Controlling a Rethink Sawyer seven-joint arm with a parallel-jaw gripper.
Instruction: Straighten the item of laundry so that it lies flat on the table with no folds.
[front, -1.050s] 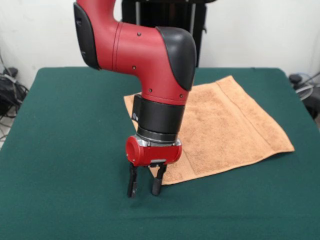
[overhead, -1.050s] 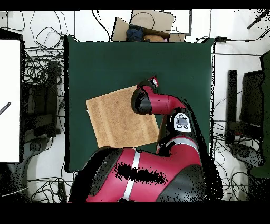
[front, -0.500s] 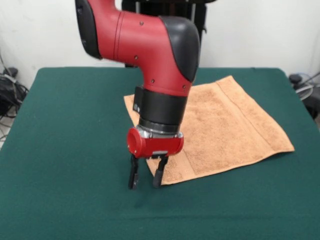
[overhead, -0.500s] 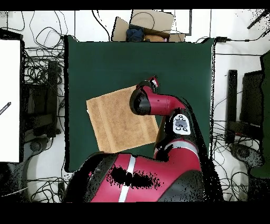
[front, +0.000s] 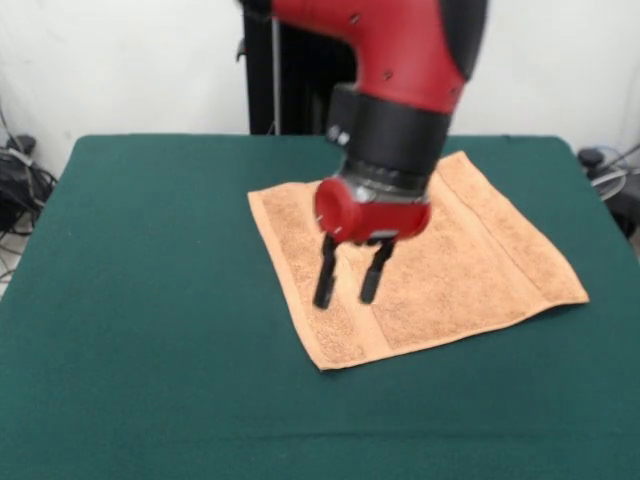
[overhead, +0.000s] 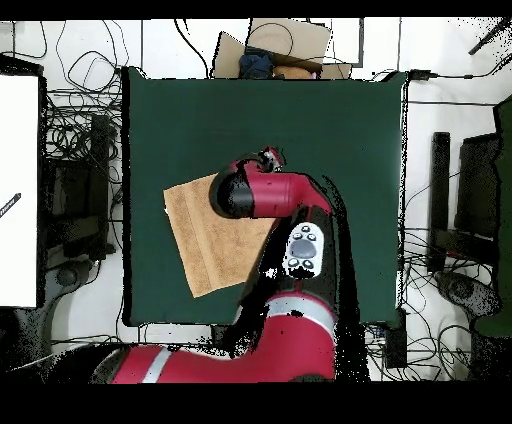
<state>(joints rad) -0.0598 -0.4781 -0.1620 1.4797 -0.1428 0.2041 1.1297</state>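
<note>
Front view — towel (front: 470, 255) flat, corners diagonal — open hand (front: 348, 285) above.

White wall (front: 120, 60) behind, black post (front: 285, 75) against it, cables (overhead: 75, 150) tangled over pale floor, cardboard box (overhead: 285, 45) at one edge.

The towel (front: 470, 250) is orange-tan terry cloth, roughly square, with woven border bands running near its edges. It lies spread open and nearly flat on the dark green surface (front: 140, 300), turned at an angle to the surface's edges, one corner pointing toward the front edge. No fold shows on the visible part; the arm hides part of it.
</note>
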